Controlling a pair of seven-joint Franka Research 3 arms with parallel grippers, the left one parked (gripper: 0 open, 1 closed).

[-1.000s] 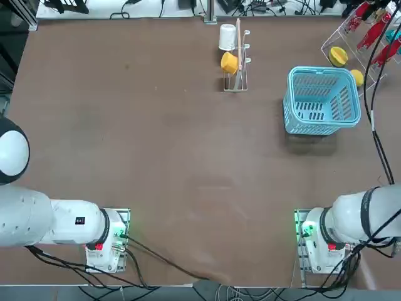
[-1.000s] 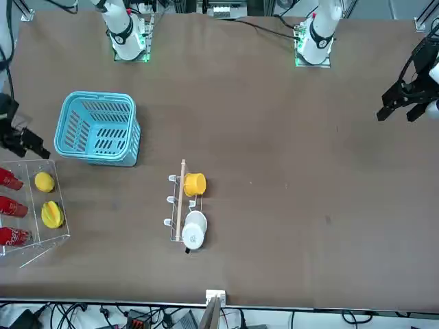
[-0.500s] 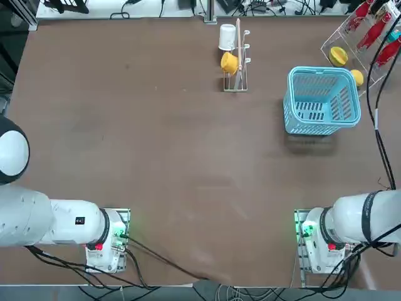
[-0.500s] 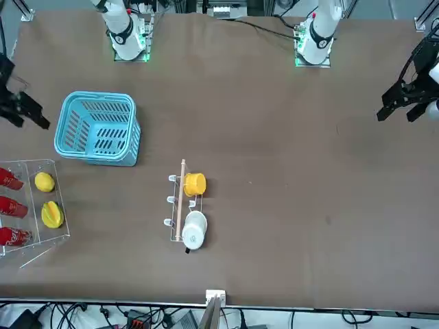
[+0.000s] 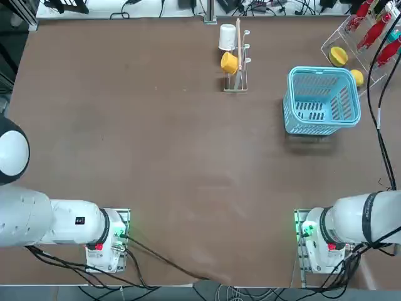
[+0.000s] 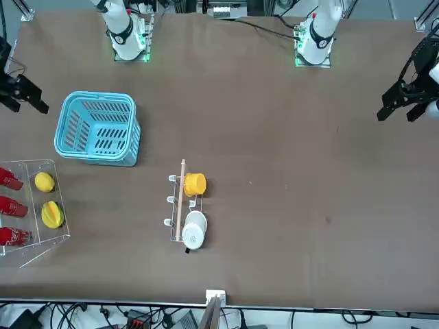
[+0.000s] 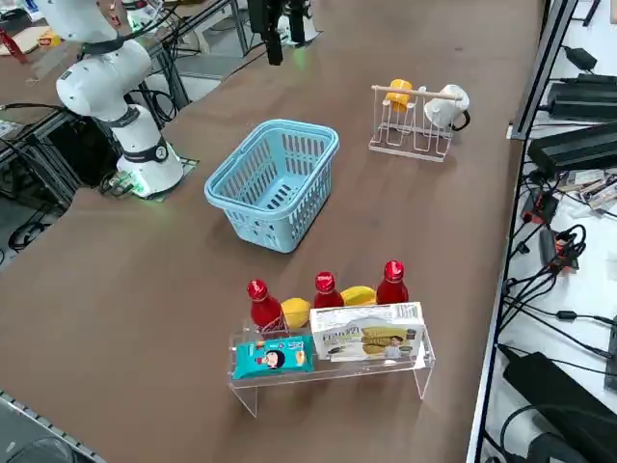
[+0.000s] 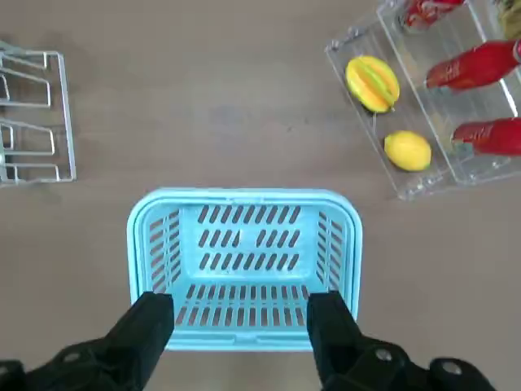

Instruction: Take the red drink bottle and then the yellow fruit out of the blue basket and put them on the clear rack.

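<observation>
The blue basket (image 6: 96,96) (image 8: 244,195) (image 5: 322,70) stands empty on the brown table. Beside it the clear rack (image 6: 34,240) (image 7: 328,371) holds three red drink bottles (image 6: 10,205) (image 8: 480,63) (image 7: 326,289), which look alike. The small yellow fruit (image 6: 44,181) (image 8: 407,151) (image 7: 295,311) also sits on the rack. My right gripper (image 6: 26,106) (image 8: 240,326) hangs open and holds nothing. It is high above the basket's side nearest my base, off the rack.
A larger yellow fruit (image 6: 51,214) (image 8: 373,81) lies on the rack next to the small one. A teal packet (image 7: 273,357) and a white box (image 7: 366,338) fill its top step. A thin-post stand (image 6: 182,202) with a yellow and a white cup stands mid-table.
My right gripper has risen and drawn back a little towards my base, staying open. The basket, the rack and its contents have not moved.
</observation>
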